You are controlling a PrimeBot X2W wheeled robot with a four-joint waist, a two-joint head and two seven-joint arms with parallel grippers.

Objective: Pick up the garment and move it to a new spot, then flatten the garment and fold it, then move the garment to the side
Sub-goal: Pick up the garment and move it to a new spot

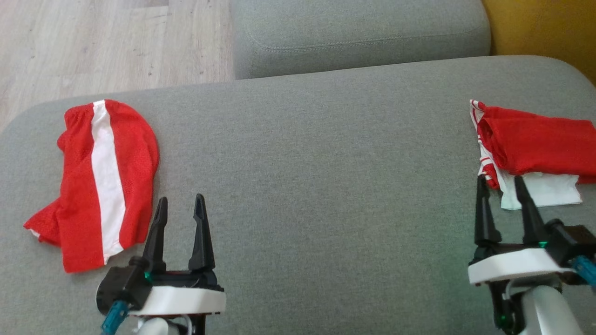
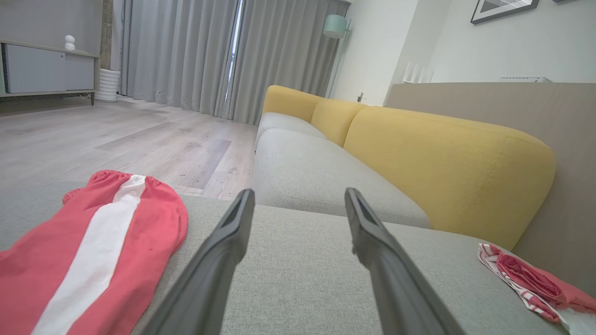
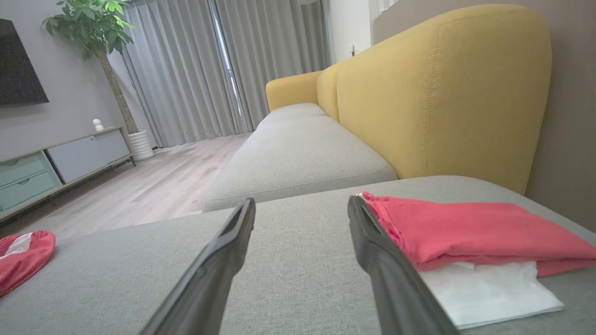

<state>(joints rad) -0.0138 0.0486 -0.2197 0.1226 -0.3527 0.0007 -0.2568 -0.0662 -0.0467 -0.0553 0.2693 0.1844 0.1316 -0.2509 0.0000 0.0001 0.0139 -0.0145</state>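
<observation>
Head view: your striped red garment (image 1: 107,181) lies at the grey cushion's (image 1: 316,186) left edge, beside the left gripper (image 1: 181,199), fingers spread, holding nothing. Left wrist view: open cushion runs ahead to its far edge. Right wrist view: right gripper (image 3: 301,202) fingers parted, empty, beside the folded pile (image 3: 475,232).

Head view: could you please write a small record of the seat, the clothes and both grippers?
surface: grey seat cushion
left side: red shorts with white stripe, rumpled
right side: folded pile, red cloth over white
left gripper: open, empty, beside the shorts
right gripper: open, empty, at the pile's near edge
</observation>
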